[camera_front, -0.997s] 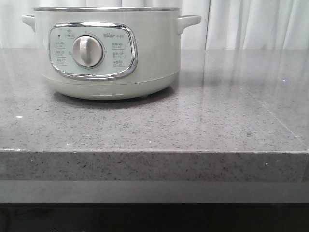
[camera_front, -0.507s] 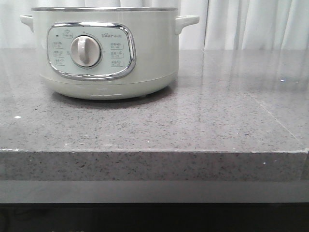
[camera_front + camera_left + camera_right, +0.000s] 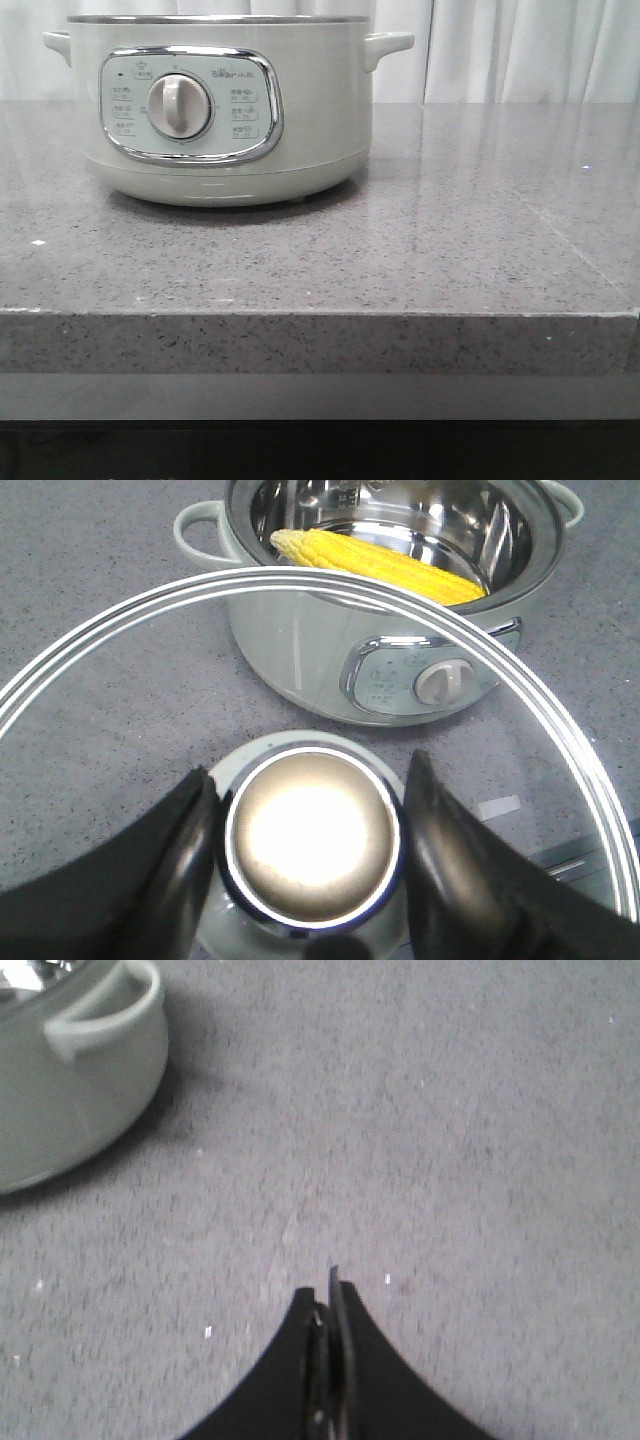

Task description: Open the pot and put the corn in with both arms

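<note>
Corn cob (image 3: 380, 565) already lying in open pot (image 3: 390, 650). My left gripper (image 3: 312, 855) clamps glass lid (image 3: 120, 720) knob (image 3: 312, 840): keep level, clear of rim. Right gripper (image 3: 328, 1345) pinched closed, empty.

On the pot (image 3: 220, 110), upper left of your front view, the chrome-framed control panel (image 3: 190, 105) carries a small grey brand mark above the white dial (image 3: 179, 107) that seems to read "Bear". The tiny labels and number pairs around the dial are too small to read.
</note>
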Robot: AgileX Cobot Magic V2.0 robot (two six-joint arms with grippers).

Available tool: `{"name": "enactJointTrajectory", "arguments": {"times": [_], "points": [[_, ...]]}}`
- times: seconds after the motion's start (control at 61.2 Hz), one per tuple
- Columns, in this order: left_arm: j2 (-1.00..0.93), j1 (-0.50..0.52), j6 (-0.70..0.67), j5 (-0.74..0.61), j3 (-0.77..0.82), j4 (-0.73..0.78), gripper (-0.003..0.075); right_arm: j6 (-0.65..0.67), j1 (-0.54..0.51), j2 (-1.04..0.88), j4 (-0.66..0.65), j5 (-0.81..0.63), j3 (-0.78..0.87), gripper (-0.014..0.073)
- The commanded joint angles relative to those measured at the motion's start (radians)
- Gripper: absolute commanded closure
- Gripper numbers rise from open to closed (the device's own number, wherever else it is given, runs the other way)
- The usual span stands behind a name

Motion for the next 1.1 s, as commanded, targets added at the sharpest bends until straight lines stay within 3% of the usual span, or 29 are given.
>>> {"name": "enactJointTrajectory", "arguments": {"times": [0.0,0.36,0.801,1.079], "points": [[0.015,-0.004,-0.008,-0.137,-0.039,-0.001,0.0499,0.002,-0.007,-0.104,0.002,-0.096,0.056,0.071],[0.161,-0.004,-0.003,-0.156,-0.114,-0.018,0.0499,0.002,-0.007,-0.5,0.022,-0.121,0.32,0.071],[0.641,-0.004,0.133,-0.067,-0.659,-0.109,0.0499,0.002,-0.007,-0.562,0.022,-0.184,0.371,0.071],[0.93,-0.006,0.134,0.028,-0.994,-0.138,0.0499,0.002,-0.007,-0.562,0.022,-0.184,0.371,0.071]]}}
